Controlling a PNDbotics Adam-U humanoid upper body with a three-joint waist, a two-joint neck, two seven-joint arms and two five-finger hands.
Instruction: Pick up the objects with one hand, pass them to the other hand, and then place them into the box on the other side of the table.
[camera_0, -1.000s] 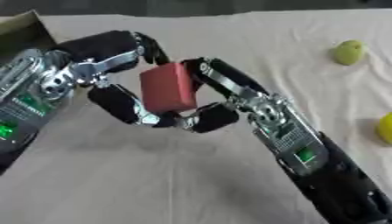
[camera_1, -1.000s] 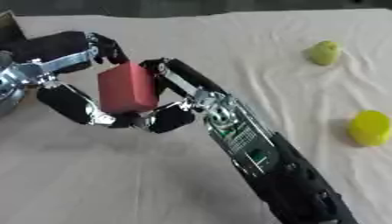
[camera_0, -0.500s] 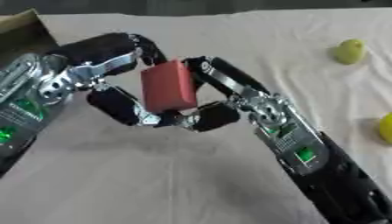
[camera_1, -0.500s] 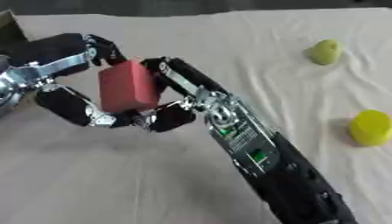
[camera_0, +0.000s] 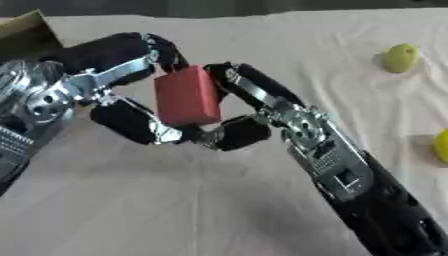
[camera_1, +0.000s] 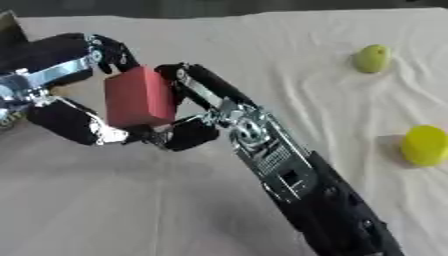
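Where cream cloth (camera_0: 262, 30) lies wrinkled, dark wall behind

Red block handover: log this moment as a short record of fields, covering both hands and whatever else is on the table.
held object: red block, off the table
left hand: fingers curled round the block
right hand: fingers curled round the block
stage: mid-handover
table: pale cloth
waiting: green fruit, yellow object, both on the robot's right
box: far left corner

Block (camera_0: 186, 96) betw. both hands, box (camera_0: 28, 36) prob. far left, fruit and yellow object right.
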